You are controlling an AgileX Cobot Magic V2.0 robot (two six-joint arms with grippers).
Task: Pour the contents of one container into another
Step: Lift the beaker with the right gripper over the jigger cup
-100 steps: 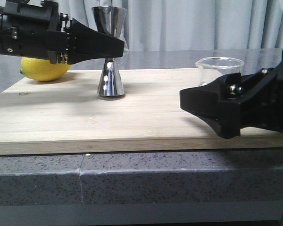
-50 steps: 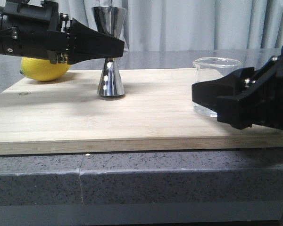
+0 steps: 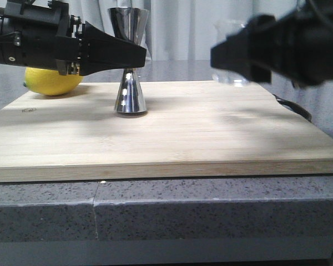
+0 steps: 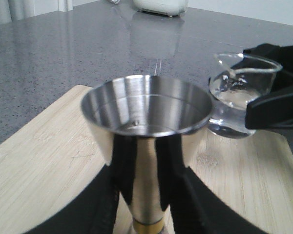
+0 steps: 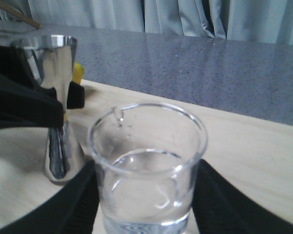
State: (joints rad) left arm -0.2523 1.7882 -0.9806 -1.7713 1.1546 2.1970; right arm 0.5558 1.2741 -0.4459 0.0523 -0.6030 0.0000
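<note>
The steel hourglass jigger [image 3: 129, 95] stands upright on the wooden board [image 3: 172, 133], left of the middle. My left gripper [image 3: 140, 55] is shut on its narrow gold-tinted waist; in the left wrist view the black fingers [image 4: 123, 165] flank the jigger [image 4: 146, 122]. The clear glass beaker [image 5: 147, 170], holding some clear liquid, is upright in my right gripper [image 5: 146, 207], which is shut on it. In the front view the right gripper [image 3: 225, 55] holds the beaker [image 3: 231, 27] in the air to the right of the jigger, about level with its rim. The gripper hides most of the beaker there.
A yellow lemon [image 3: 53, 82] lies at the board's back left, behind my left arm. The board rests on a grey speckled counter [image 3: 155, 210]. A black cable [image 3: 294, 108] curves off the board's right edge. Curtains hang behind.
My right gripper has closed on the beaker and lifted it off the board's right side, up to the height of the jigger's rim. The left gripper and jigger have not moved.
</note>
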